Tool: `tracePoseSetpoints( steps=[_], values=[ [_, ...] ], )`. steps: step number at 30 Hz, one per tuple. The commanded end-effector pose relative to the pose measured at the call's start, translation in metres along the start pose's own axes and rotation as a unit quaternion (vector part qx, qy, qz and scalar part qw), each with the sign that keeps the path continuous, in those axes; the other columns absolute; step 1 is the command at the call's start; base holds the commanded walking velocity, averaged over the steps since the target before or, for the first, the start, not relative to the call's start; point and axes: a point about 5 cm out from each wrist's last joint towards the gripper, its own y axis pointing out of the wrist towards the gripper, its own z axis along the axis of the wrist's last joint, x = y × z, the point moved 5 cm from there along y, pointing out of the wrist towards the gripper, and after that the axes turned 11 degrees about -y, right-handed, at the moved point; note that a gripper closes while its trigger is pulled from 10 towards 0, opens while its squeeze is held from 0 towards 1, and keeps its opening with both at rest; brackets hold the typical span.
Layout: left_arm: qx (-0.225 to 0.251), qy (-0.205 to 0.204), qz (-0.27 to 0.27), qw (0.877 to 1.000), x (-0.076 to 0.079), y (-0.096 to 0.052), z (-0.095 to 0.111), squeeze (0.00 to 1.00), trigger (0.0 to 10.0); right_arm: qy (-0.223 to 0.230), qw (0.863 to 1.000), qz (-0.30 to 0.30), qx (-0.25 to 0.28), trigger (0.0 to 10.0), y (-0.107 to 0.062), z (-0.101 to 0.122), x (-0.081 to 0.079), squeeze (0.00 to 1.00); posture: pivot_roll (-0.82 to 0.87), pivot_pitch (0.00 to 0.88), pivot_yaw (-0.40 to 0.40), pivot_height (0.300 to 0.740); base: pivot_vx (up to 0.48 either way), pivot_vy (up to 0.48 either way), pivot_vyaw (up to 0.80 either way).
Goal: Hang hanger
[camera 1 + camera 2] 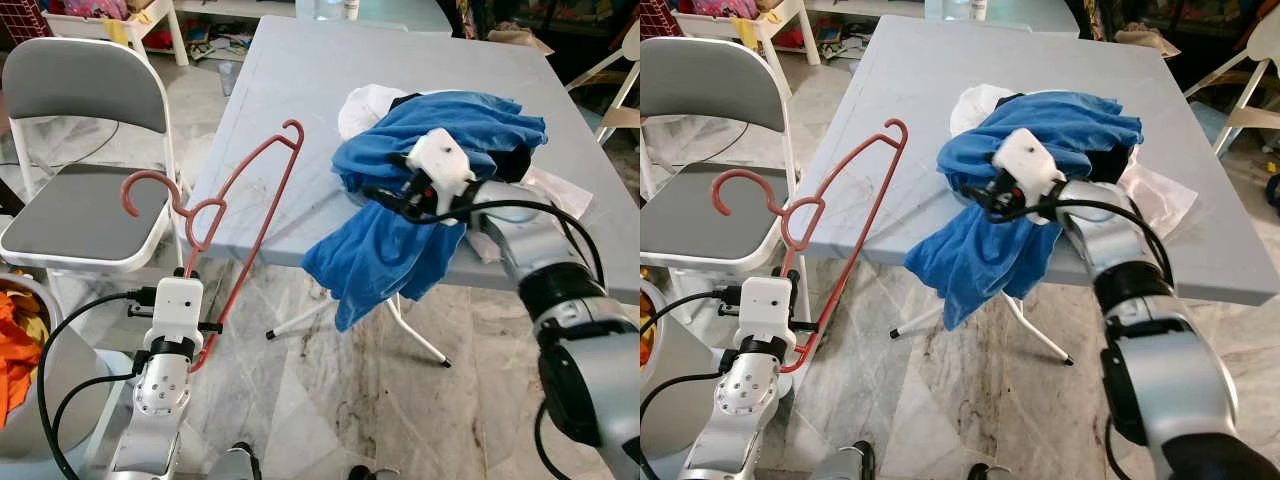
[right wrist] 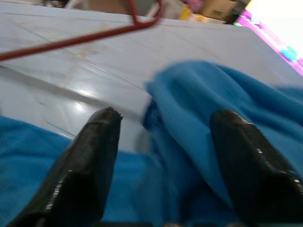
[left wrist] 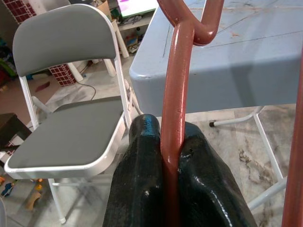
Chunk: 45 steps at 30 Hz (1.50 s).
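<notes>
Left gripper [image 3: 173, 156]: my two black fingers were clamped on the red hanger [image 1: 240, 215], low on its bar, holding it upright at about 8 o'clock from the grey table [image 1: 300, 90].
Right gripper [image 2: 165, 156]: fingers stood apart, above the blue garment [image 1: 420, 220] draped over the table's near edge.
Hanger hook: curled toward the folding chair [image 1: 85, 200] at 10 o'clock.
Risk, slip: I judged the thin bar could twist in my narrow grip.
Risk, snag: cloth could slide off the edge, dragged by its hanging weight.
</notes>
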Motion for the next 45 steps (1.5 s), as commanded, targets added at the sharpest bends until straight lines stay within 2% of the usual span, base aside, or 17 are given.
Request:
tracePoseSetpoints(
  steps=[1,3,7,11,12,18,25,28,33,36,41,42,43,45],
  values=[
    [-0.018,0.003,-0.005,1.0,0.001,-0.002,-0.009,0.0,10.0,0.012,1.0,-0.025,-0.002,10.0,-0.012,-0.004,0.01,1.0,0.18,0.178,-0.061,0.74,0.0,0.0,0.0],
    [-0.018,0.002,-0.013,1.0,0.004,0.0,-0.009,0.0,10.0,0.02,0.998,-0.055,-0.012,10.0,-0.025,-0.016,0.012,1.0,0.17,0.179,-0.057,0.74,0.0,0.0,0.0],
    [-0.021,-0.003,-0.023,1.0,0.008,0.002,-0.009,0.0,10.0,0.041,0.995,-0.095,0.007,10.0,-0.039,-0.02,0.014,1.0,0.16,0.179,-0.047,0.74,0.0,0.0,0.0],
    [-0.021,-0.004,-0.031,0.999,0.011,0.003,-0.009,0.0,10.0,0.074,0.993,-0.094,0.008,10.0,-0.05,-0.03,0.001,1.0,0.15,0.181,-0.038,0.74,0.0,0.0,0.0],
    [-0.02,-0.004,-0.033,0.999,0.011,0.004,-0.009,0.0,10.0,0.094,0.992,-0.088,0.022,10.0,-0.055,-0.03,-0.006,1.0,0.15,0.179,-0.034,0.74,0.0,0.0,0.0],
    [-0.018,-0.001,-0.042,0.999,0.013,0.007,-0.007,0.0,10.0,0.127,0.988,-0.055,0.062,10.0,-0.068,-0.019,-0.017,1.0,0.14,0.178,-0.026,0.74,0.0,0.0,0.0],
    [-0.018,0.001,-0.054,0.998,0.013,0.004,-0.007,0.0,10.0,0.137,0.99,0.02,0.014,10.0,-0.083,-0.034,-0.042,1.0,0.15,0.181,-0.027,0.74,0.0,0.0,0.0],
    [-0.02,0.012,-0.055,0.998,0.006,-0.003,-0.01,0.0,10.0,0.153,0.986,0.063,0.004,10.0,-0.088,-0.037,-0.057,1.0,0.15,0.189,-0.028,0.74,0.0,0.0,0.0],
    [-0.029,0.015,-0.049,0.998,0.001,-0.007,-0.015,0.0,10.0,0.178,0.979,0.099,0.002,10.0,-0.085,-0.038,-0.073,1.0,0.15,0.192,-0.028,0.74,0.0,0.0,0.0],
    [-0.026,0.011,-0.046,0.999,0.002,-0.007,-0.013,0.0,10.0,0.186,0.976,0.117,0.0,10.0,-0.076,-0.04,-0.087,1.0,0.17,0.202,-0.031,0.74,0.0,0.0,0.0],
    [-0.024,0.009,-0.049,0.998,0.003,-0.008,-0.011,0.0,10.0,0.201,0.972,0.123,0.011,10.0,-0.05,-0.034,-0.096,1.0,0.18,0.209,-0.03,0.74,0.0,0.0,0.0],
    [-0.023,0.008,-0.048,0.999,0.002,-0.008,-0.01,0.0,10.0,0.213,0.969,0.125,0.01,10.0,-0.034,-0.033,-0.1,1.0,0.18,0.21,-0.031,0.74,0.0,0.0,0.0],
    [-0.022,0.008,-0.048,0.999,0.001,-0.009,-0.01,0.0,10.0,0.22,0.967,0.125,0.007,10.0,-0.027,-0.033,-0.101,1.0,0.18,0.21,-0.031,0.74,0.0,0.0,0.0],
    [-0.021,0.008,-0.047,0.999,0.001,-0.009,-0.009,0.0,10.0,0.219,0.968,0.125,0.003,10.0,-0.021,-0.033,-0.103,1.0,0.19,0.212,-0.034,0.74,0.0,0.0,0.0]
  ],
)
